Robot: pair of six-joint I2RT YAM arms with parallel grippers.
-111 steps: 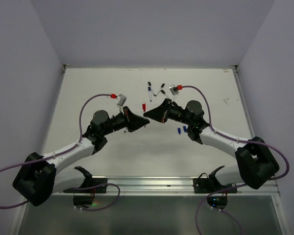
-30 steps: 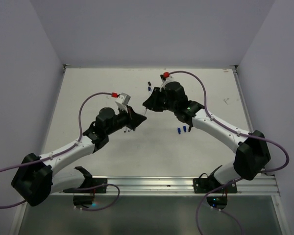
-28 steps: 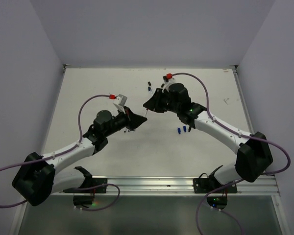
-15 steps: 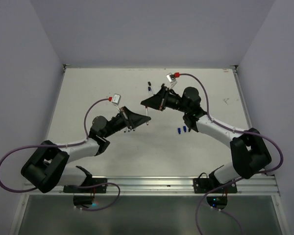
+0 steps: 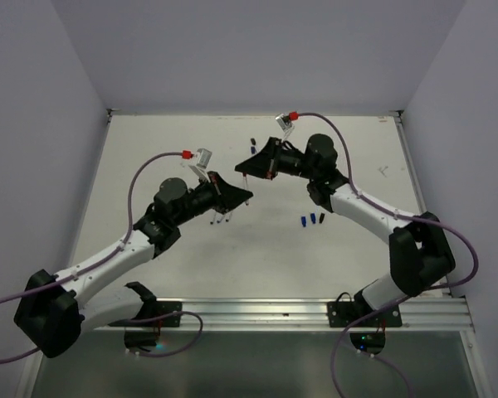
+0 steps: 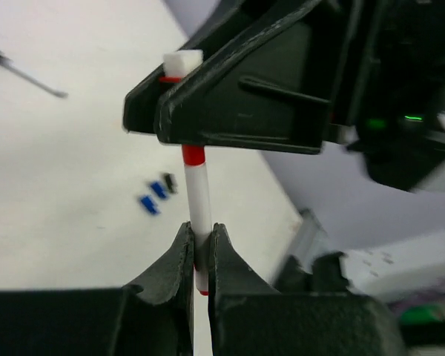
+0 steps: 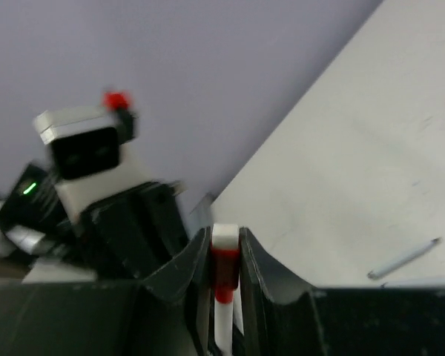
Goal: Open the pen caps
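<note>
Loose pen caps beside right arm

In the left wrist view, we found the lower end of the pen swallowed by the left end effector, and its upper stretch hidden behind the right end effector. In the overhead view, the loose caps right of centre were small but clear to make out. The right wrist view's background was blurred.

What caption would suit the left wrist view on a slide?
Left end effector and right end effector both grip one white pen, with loose caps on the table behind.
</note>
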